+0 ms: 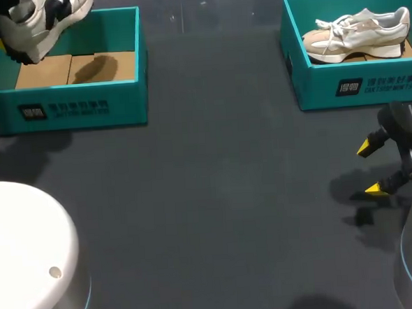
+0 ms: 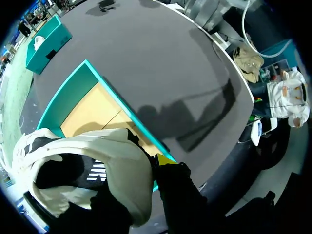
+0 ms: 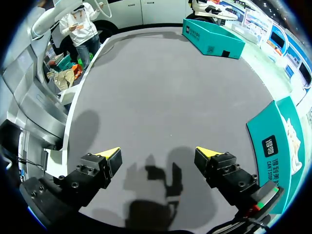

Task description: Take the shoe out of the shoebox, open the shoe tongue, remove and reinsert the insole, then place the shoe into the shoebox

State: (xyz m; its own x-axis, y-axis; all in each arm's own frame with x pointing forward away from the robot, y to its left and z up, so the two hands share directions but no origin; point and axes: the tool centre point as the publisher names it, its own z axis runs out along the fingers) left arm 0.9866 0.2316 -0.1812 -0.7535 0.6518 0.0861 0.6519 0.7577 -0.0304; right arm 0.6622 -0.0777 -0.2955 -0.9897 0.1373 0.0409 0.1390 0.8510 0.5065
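Now: left gripper [image 1: 5, 42] clamped on the white shoe [image 1: 44, 21], held above the left shoebox [image 1: 77, 110]; right gripper [image 1: 372, 167] wide open, empty, over the worktop [image 1: 215, 196], so best to clear the box wall, then set the shoe sole-down within the right gripper's reach.

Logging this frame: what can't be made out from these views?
- held shoe: partly cut off by the head view's top edge.
- Its insole: partly hidden in the left wrist view, where only the part at the shoe's opening shows.
- second shoe: insole hidden by its own upper and laces in the head view.
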